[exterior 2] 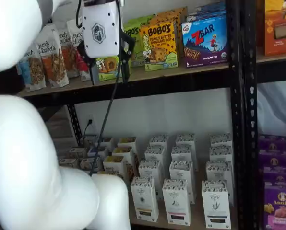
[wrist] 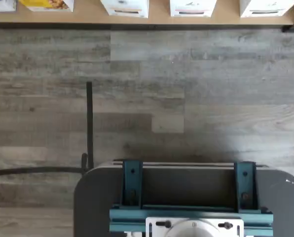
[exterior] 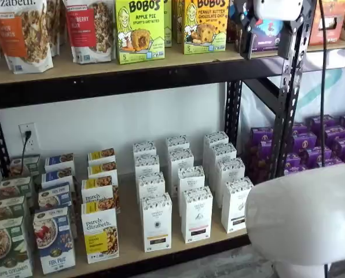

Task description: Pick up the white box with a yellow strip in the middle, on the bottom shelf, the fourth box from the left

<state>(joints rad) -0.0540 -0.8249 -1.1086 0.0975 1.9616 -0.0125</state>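
White arm (exterior 2: 23, 158) fills the foreground. Higher up, the tool (exterior 2: 108, 72) hangs spread and empty, likely readied for a reach. Well below it, the white box (exterior: 157, 223), strip seemingly yellow, stands untouched at the front of the bottom shelf (exterior: 130, 234), easily reachable.

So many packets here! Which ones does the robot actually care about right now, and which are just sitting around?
Part of the job:
white box with the yellow strip
bottom shelf it stands on
gripper, open, up by the upper shelf

Just sitting there:
black-strip white cartons
purely elizabeth box
Bobo's boxes
purple boxes
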